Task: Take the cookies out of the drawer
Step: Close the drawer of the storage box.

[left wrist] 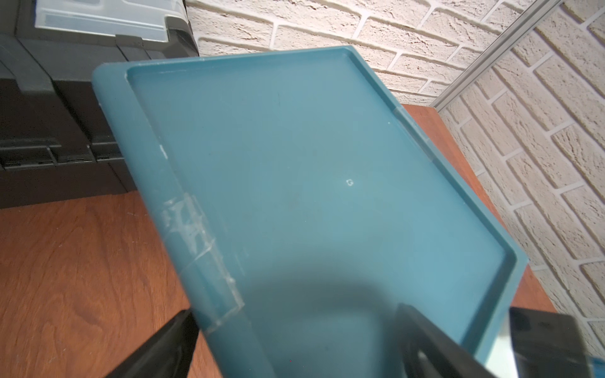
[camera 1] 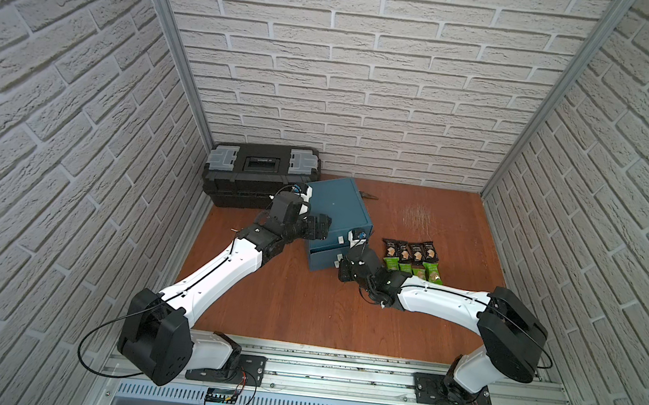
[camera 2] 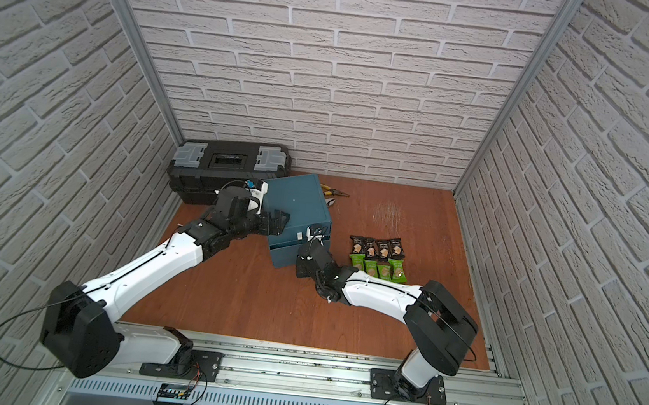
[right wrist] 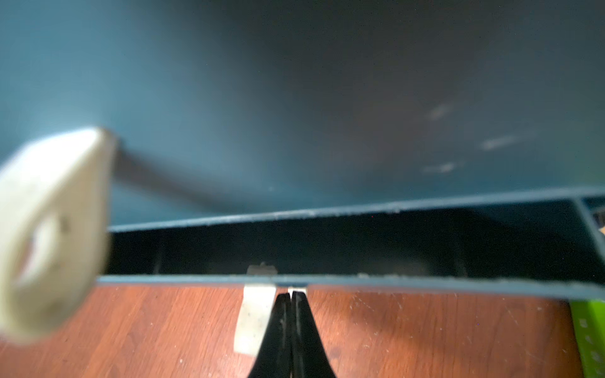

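Jaws: your right gripper [right wrist: 291, 293] pinched on the drawer [right wrist: 327, 280] pull tab; left gripper [camera 1: 318, 227] straddles the cabinet [camera 1: 338, 209], spread wide | cookies [camera 1: 412, 260] rowed beside cabinet | open floor [camera 1: 305, 303] in front.

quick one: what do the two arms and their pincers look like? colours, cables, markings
Both arms, left and right, have white shells on the long links and black joint housings, with thin black cables looped outside. No markings legible. Right pincer has slim, tapered black fingers; left pincer shows black fingers at the wrist view's edge.

A reddish wooden tabletop [camera 1: 297, 302] carries a teal drawer cabinet [camera 1: 338, 209] and a black toolbox [camera 1: 260, 173]. Wrapped cookies [camera 1: 411, 258] lie in two rows beside the cabinet; pliers [camera 2: 334, 191] lie behind it.
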`<state>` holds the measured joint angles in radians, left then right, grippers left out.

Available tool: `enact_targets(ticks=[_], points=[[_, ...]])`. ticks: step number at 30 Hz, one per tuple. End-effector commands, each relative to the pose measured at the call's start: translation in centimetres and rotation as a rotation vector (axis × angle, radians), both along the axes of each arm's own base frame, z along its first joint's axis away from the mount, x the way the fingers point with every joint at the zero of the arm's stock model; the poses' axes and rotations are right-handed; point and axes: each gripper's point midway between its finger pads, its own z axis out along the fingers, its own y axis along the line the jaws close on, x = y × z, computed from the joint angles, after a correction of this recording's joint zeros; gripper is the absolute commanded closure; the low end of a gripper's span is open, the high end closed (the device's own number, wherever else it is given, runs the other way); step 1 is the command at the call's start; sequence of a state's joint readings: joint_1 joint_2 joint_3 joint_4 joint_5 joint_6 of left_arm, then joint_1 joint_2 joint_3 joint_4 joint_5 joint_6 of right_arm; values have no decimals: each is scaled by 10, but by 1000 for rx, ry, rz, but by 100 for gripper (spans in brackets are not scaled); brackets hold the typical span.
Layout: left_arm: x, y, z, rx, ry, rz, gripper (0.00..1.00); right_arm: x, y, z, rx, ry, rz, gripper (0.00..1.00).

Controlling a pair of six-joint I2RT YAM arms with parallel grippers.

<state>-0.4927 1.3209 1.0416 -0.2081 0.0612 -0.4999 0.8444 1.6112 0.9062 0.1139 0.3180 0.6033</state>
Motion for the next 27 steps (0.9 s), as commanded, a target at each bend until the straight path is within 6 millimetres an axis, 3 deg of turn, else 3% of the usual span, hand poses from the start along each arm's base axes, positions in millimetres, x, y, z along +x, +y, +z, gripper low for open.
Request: enact_targets(ticks=[1,4,10,21,27], points=[[-7,-1,-18,16,49,-23,1,8,9,30,150,-103,-15,98],[-8,0,-20,17,51,-21,2,2,9,35,242,-142,3,97],[-8,-1,-19,13,48,-25,1,2,10,20,240,-130,2,98],[-11,-1,-20,11,48,-30,1,17,21,12,270,-144,14,98],[-12,-1,-21,10,54,-31,1,14,19,18,297,-152,16,98]])
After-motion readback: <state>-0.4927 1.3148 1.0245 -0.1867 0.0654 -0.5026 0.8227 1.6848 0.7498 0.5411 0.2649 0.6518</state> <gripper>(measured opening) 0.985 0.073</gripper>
